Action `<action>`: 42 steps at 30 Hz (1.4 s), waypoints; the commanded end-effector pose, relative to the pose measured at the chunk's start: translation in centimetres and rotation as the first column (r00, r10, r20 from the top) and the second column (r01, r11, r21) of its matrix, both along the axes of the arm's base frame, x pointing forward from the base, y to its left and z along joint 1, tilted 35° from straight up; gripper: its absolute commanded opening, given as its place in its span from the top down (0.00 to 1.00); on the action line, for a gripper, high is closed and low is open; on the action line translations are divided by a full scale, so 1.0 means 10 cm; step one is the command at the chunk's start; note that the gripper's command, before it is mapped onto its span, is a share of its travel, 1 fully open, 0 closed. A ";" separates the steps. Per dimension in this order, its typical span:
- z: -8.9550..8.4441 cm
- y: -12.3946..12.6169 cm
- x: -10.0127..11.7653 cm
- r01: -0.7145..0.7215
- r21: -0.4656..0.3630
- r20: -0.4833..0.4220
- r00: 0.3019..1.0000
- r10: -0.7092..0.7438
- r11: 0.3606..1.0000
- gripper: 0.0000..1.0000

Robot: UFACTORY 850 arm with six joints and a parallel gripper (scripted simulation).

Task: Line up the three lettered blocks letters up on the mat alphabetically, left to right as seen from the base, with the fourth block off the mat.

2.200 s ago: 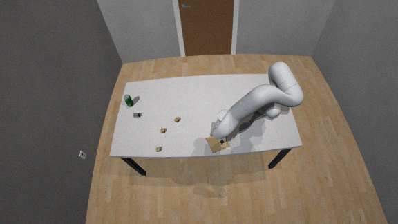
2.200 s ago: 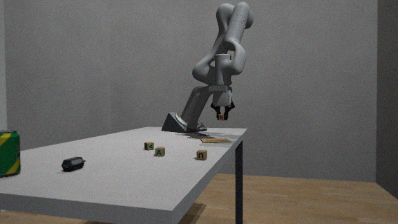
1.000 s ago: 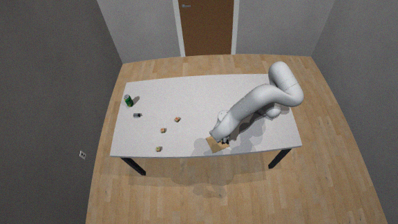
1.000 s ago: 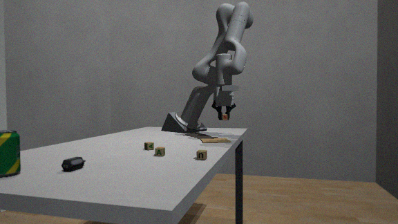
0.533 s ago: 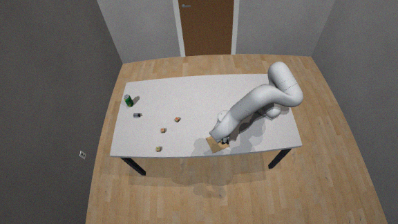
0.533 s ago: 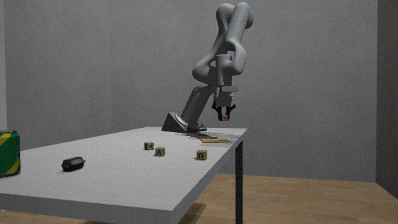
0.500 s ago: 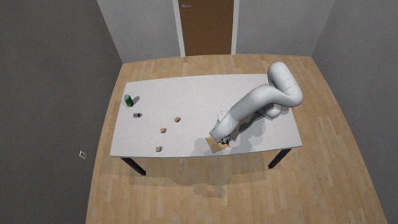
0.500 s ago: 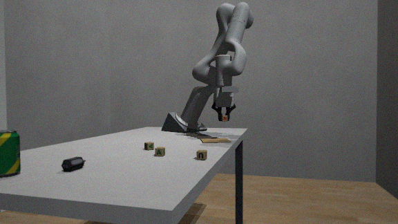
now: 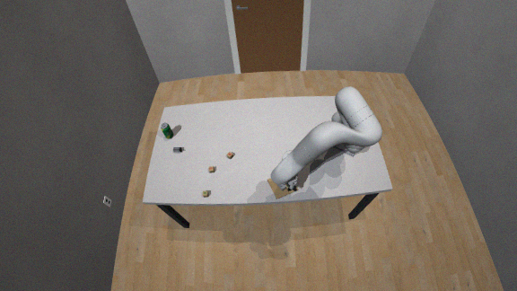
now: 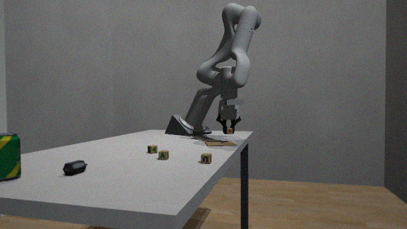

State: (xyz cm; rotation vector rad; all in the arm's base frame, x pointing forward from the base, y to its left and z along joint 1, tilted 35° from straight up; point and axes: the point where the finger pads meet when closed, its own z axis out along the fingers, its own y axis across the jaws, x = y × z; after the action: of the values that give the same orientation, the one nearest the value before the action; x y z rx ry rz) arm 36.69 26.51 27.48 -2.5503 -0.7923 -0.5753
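My gripper (image 10: 229, 130) is shut on a small wooden block (image 10: 229, 131) with a red letter on its side, and holds it a little above the tan mat (image 10: 216, 143) near the table's front edge. In the overhead view the gripper (image 9: 291, 185) is over the mat (image 9: 279, 189) and the arm hides most of it. Three other wooden blocks lie on the white table off the mat: one (image 9: 230, 154) (image 10: 152, 149), one (image 9: 212, 169) (image 10: 163, 155) with a green letter A on its side, and one (image 9: 205, 193) (image 10: 206, 158) with a dark letter on its side.
A green can (image 9: 167, 130) (image 10: 9, 155) stands at the table's far left. A small black object (image 9: 179, 149) (image 10: 74, 167) lies near it. The mat lies close to the table's front edge. The robot base (image 9: 354, 148) sits at the right end.
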 end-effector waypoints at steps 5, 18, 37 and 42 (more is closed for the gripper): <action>-0.20 0.14 0.08 -0.001 0.013 0.010 1.000 0.001 1.000 0.72; -0.32 0.21 0.12 -0.001 0.013 0.010 1.000 0.001 1.000 0.72; -0.32 0.21 0.12 -0.001 0.013 0.010 1.000 0.001 1.000 0.72; -0.32 0.21 0.12 -0.001 0.013 0.010 1.000 0.001 1.000 0.72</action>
State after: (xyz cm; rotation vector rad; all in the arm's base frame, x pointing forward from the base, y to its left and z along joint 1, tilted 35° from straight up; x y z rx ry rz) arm 37.88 28.58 24.20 -2.5376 -0.7907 -0.5894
